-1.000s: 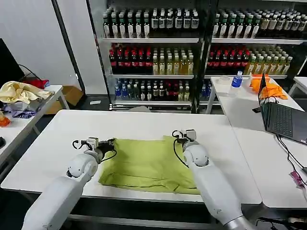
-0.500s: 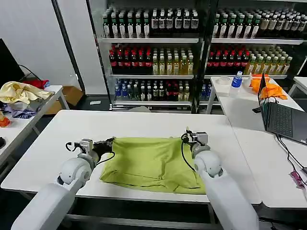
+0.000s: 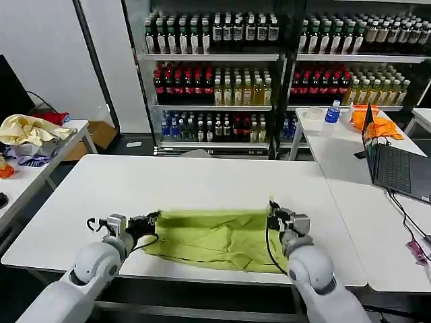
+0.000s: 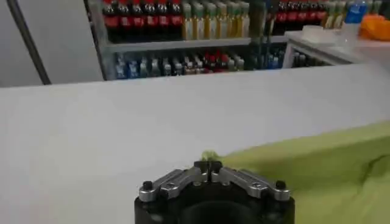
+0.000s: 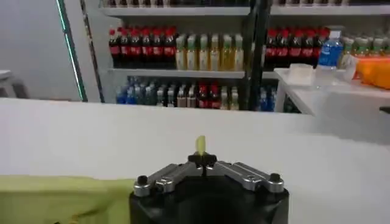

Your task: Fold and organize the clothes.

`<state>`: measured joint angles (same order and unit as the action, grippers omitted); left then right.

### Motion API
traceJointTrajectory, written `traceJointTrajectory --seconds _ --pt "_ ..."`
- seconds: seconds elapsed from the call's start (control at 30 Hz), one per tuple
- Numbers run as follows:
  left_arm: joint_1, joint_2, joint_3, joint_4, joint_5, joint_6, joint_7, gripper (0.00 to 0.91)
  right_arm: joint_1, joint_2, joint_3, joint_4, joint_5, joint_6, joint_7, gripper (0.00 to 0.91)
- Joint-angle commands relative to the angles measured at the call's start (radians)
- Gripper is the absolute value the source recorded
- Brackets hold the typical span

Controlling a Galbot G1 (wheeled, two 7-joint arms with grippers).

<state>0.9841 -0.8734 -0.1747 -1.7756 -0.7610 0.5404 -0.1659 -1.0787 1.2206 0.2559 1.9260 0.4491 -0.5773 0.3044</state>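
Your lime-green T-shirt (image 3: 214, 239) is lying doubled near the front edge of the white table (image 3: 202, 178), stretched between the two arms. The left gripper (image 3: 151, 219) is pinching its far-left corner, jaws pressed together on a sliver of fabric; the right gripper (image 3: 272, 214) is doing the same at the far-right corner. With so little cloth caught, one corner could be slipping free, skewing the fold. You can't make out the neck, sleeves or printed patch.
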Motion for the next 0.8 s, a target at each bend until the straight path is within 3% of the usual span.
traceJointTrajectory --seconds 0.03,0.2,0.27,0.3,0.6,0.8 --pt "0.085 0.010 -0.014 -0.021 0.027 0.003 0.003 0.020 -0.143 0.003 0.027 0.096 -0.021 0.000 0.005 0.000" --pt "0.098 -0.003 -0.010 -0.013 0.050 0.002 0.005 0.010 -0.137 0.013 0.027 0.059 -0.033 0.000 0.011 0.000" --pt "0.098 -0.011 -0.009 -0.007 0.061 -0.005 0.005 0.081 -0.130 0.020 0.024 0.044 -0.044 0.000 0.015 0.020" --pt "0.096 -0.016 -0.009 -0.003 0.064 -0.008 0.004 0.907 -0.126 0.025 0.022 0.035 -0.055 -0.001 0.019 0.907" --pt "0.118 -0.034 -0.040 -0.057 0.082 -0.123 -0.038 0.907 -0.161 0.030 0.027 0.084 -0.127 0.020 -0.008 0.907" --pt "0.204 -0.055 -0.119 -0.156 0.090 -0.149 -0.107 0.907 -0.285 0.016 0.106 0.192 -0.163 0.041 -0.019 0.907"
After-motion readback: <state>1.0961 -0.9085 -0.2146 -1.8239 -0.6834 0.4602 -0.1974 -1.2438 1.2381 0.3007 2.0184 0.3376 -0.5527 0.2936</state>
